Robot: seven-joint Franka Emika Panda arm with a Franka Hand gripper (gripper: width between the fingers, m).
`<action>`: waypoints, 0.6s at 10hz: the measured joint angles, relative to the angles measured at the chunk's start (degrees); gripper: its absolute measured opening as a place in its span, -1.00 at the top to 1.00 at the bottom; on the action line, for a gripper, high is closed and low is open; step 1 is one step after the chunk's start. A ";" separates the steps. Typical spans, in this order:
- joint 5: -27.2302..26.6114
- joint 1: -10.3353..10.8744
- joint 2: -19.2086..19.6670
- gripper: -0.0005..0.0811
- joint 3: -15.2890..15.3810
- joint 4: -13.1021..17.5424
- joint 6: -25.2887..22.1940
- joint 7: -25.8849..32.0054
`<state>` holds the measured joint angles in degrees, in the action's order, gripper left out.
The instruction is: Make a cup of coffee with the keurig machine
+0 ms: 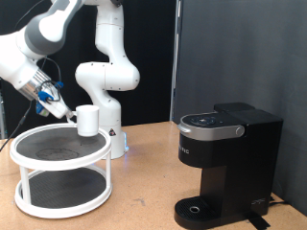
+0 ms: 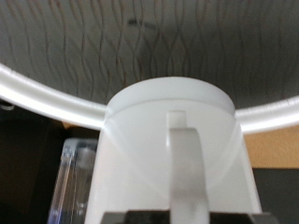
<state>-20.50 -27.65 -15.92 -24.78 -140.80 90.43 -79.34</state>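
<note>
The cup [image 1: 88,119], a small white mug, is at the back right rim of the white stand's top tier. My gripper [image 1: 69,113] is right beside it on the exterior view's left, reaching in at an angle. In the wrist view the cup [image 2: 140,149] fills the frame with its handle [image 2: 187,159] facing the camera. The handle runs down between the dark fingers of my gripper [image 2: 187,217], which look closed on it. The keurig machine [image 1: 225,158] stands black and boxy at the exterior view's right, lid down, apart from the cup.
The white two-tier round stand [image 1: 29,144] sits at the exterior view's left on the wooden table [image 1: 144,206]. The robot's white base [image 1: 107,81] is behind the stand. A black curtain hangs behind the machine.
</note>
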 joint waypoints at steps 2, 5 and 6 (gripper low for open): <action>0.96 -0.15 -0.48 0.99 -0.27 2.74 -5.04 -0.13; -1.57 -0.06 -0.54 0.99 0.91 1.04 -3.06 -4.13; -5.16 0.17 -0.74 0.99 2.24 -0.23 -0.76 -7.62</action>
<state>-25.66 -27.48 -16.66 -22.54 -141.02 89.66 -86.96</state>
